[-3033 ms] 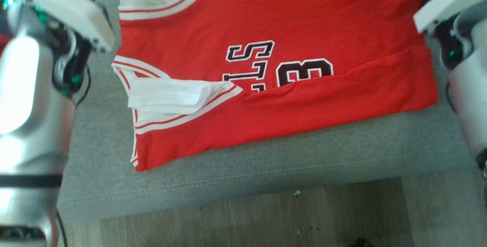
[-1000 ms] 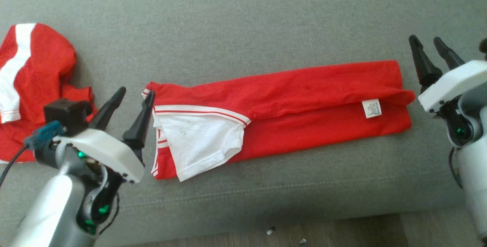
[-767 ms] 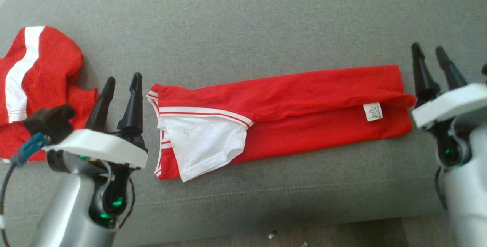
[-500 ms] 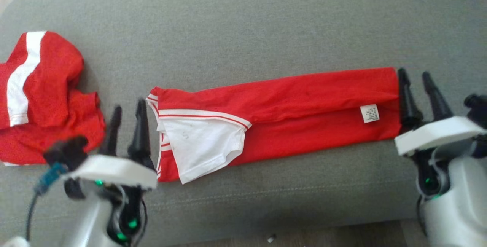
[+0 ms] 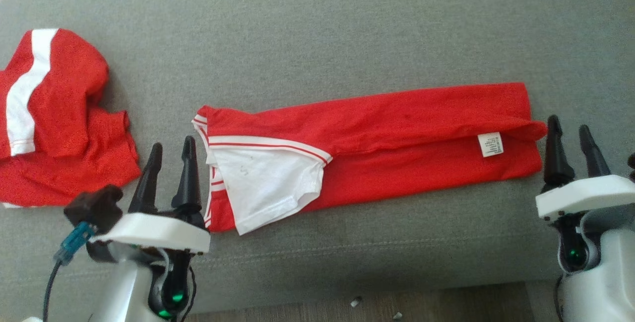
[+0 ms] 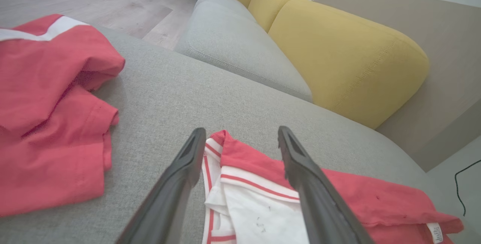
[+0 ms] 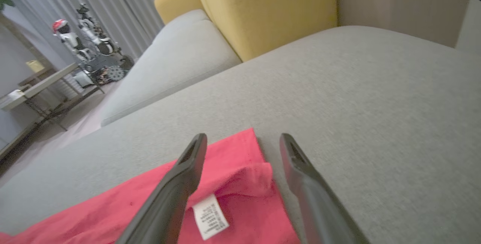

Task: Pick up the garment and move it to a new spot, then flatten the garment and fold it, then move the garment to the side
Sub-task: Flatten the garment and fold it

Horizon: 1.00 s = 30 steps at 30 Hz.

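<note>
Shows the red garment (image 5: 397, 133) folded lengthwise into a long narrow strip, flat across the grey sofa seat (image 5: 317, 39), white inner panel (image 5: 263, 188) at left end, white label (image 5: 490, 144) near right.

Red garment (image 7: 229, 161) end on the grey sofa (image 7: 357, 105)
The right gripper (image 7: 242, 139) spreads its two dark fingers wide over the garment's end and holds nothing. A white tag (image 7: 210, 215) sits just beside one finger. Yellow cushions (image 7: 263, 7) stand behind.
</note>
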Motion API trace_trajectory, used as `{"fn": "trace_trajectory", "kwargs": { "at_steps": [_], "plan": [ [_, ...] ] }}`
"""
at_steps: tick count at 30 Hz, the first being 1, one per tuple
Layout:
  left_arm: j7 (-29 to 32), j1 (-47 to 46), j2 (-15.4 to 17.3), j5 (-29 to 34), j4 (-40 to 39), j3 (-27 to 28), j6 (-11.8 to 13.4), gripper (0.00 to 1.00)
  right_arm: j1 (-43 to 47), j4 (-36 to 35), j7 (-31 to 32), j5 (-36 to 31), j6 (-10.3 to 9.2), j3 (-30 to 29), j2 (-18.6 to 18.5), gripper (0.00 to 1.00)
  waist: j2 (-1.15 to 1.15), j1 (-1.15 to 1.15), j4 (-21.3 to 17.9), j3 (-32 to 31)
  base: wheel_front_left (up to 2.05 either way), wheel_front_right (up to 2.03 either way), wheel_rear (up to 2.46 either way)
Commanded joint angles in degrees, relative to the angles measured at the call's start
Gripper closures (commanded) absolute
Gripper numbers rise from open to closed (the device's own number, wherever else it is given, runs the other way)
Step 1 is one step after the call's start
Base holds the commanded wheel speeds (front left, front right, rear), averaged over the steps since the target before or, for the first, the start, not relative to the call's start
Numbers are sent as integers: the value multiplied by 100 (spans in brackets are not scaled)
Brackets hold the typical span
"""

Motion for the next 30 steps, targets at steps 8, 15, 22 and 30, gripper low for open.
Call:
{"fn": "trace_trajectory", "kwargs": {
  "at_steps": [8, 15, 22, 30],
  "plan": [
    [-70, -394, -105, 480, -171, 242, -211, 0, -867, 665, 179, -384, 36, -617, 200, 0, 0, 0, 194, 292, 0, 0, 0],
    [-71, -475, -173, 560, -93, 254, -291, 0, -1256, 1579, 215, -918, 36, -1046, 165, 0, 0, 0, 385, 437, 0, 0, 0],
    [-71, -521, -196, 625, -86, 354, -334, 0, -1528, 2221, 255, -1307, 36, -1267, 174, 0, 0, 0, 422, 499, 0, 0, 0],
    [-71, -587, -207, 684, -58, 388, -361, 0, -1620, 2659, 310, -1332, 36, -1044, 238, 100, 0, 0, 405, 461, 0, 0, 0]
  ]
}}
